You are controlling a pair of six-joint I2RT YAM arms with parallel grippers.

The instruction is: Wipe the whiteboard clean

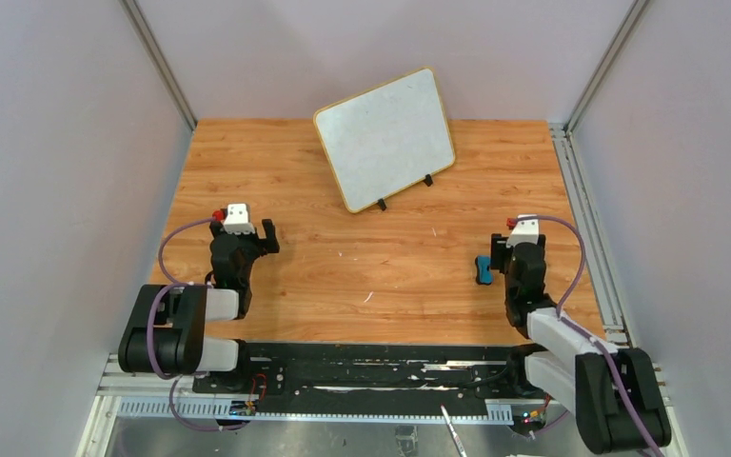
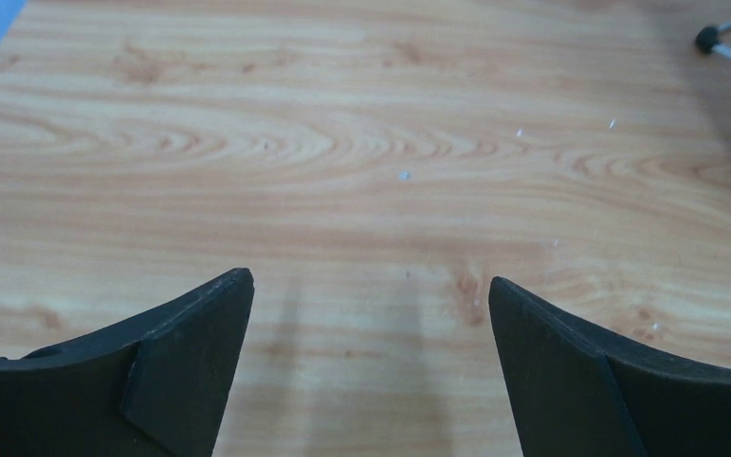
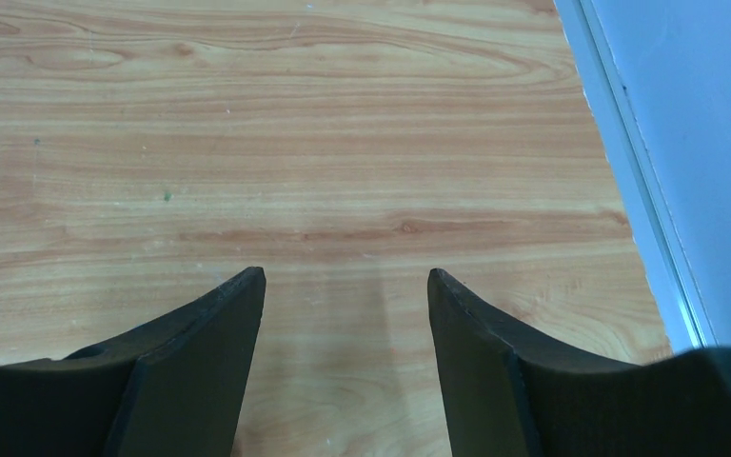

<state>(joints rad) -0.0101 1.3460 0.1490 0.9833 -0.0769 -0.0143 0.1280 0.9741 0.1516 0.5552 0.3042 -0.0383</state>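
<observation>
Whiteboard [image 1: 385, 136] first: it stands at the far middle of the table [image 1: 343, 276], leaning back and turned a little askew. It is propped on two small black feet [image 1: 382, 204] along its near edge. From the top view its face looks pale and faintly mottled, and no clear writing can be made out. It looks like a thin, stiff and fairly light panel with a slick face and a narrow wooden frame. A wiping push would probably slide it back or tip it off its prop. The frame is the sensible place to take hold, at a side or the upper rim, so that one arm braces it while the other wipes.

A small blue eraser block [image 1: 482, 269] lies flat on the wood, well apart from the board and just beside the right gripper [image 3: 343, 276], on that gripper's left. It seems easiest to pinch across its narrow sides.

Both tools hang low over bare wood. The right gripper's jaws stand apart with nothing between them. The left gripper [image 2: 371, 286] is spread wider and is likewise empty, near the left side of the table
</observation>
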